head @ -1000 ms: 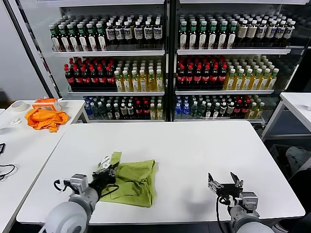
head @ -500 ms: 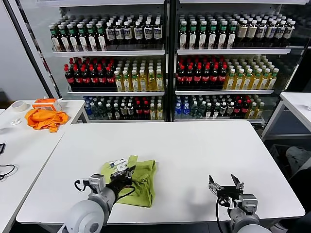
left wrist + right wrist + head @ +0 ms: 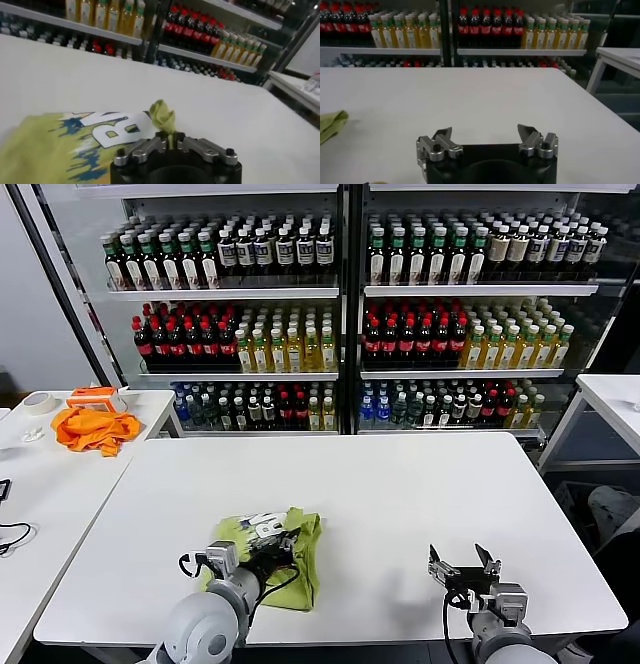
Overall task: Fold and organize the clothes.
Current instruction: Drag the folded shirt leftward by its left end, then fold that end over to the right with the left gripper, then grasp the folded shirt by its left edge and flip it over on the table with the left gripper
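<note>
We see the yellow-green shirt (image 3: 285, 554) lying folded over on the near left part of the white table (image 3: 400, 494), its printed side partly turned up. Our left gripper (image 3: 272, 546) sits over it, jaws close together and pinching a small bunched tip of the fabric. Our right gripper (image 3: 462, 569) waits low at the table's near right, jaws spread wide and holding nothing.

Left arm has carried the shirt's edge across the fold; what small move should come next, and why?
Probably open the left end effector fully and back away: a pinch of shirt fabric sits between its fingers, and the flap already lies folded over. The right end effector waits open, clear of the shirt.
</note>
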Tool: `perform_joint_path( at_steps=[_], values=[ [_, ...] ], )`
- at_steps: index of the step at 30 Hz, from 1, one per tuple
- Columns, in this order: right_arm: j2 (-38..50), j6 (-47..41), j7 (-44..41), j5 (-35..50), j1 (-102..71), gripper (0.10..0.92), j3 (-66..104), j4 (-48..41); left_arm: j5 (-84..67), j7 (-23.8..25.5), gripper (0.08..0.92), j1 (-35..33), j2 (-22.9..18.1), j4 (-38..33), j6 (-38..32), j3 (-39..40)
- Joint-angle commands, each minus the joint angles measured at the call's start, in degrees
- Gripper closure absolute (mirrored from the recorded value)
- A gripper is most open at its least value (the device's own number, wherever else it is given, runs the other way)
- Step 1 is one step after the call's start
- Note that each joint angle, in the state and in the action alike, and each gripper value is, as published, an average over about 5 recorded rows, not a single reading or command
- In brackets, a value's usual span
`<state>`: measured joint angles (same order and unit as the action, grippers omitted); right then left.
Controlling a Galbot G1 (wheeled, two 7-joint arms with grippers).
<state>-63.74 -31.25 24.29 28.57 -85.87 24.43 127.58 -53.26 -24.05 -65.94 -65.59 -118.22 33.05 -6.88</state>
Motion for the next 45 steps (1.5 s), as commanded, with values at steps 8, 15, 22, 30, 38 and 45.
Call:
perform_joint_path(
  at_steps=[8, 15, 22, 30, 38, 45],
  values=[
    [0.28, 0.44, -0.89, 0.16, 0.62, 0.203, 0.32, -0.39, 11.81, 3.59, 0.493, -1.55, 2.71, 2.00, -5.19, -8.52],
    [0.38, 1.04, -1.71, 0.19, 0.85, 0.203, 0.14, -1.10, 29.51, 5.25, 0.302, -7.23, 7.44, 4.81, 0.01, -14.03],
    [1.40, 1.46, -2.14, 0.70, -0.55, 0.203, 1.71, -0.39, 29.57, 7.49, 0.181, -9.06, 5.46, 6.50, 0.04, -15.49],
    [1.94, 1.92, -2.38, 0.93, -1.14, 0.203, 1.98, -0.60, 19.48, 8.33, 0.177, -9.73, 4.40, 6.68, 0.04, -16.27],
    [1.63, 2.02, -2.37, 0.80, -1.58, 0.203, 1.82, -0.44, 17.92, 8.28, 0.177, -10.30, 3.83, 7.25, 0.00, -15.98],
    [1.39, 2.01, -2.30, 0.71, -1.84, 0.203, 2.03, -0.03, 18.54, 9.67, 0.232, -10.05, 3.58, 7.93, -0.04, -15.69]
  ],
)
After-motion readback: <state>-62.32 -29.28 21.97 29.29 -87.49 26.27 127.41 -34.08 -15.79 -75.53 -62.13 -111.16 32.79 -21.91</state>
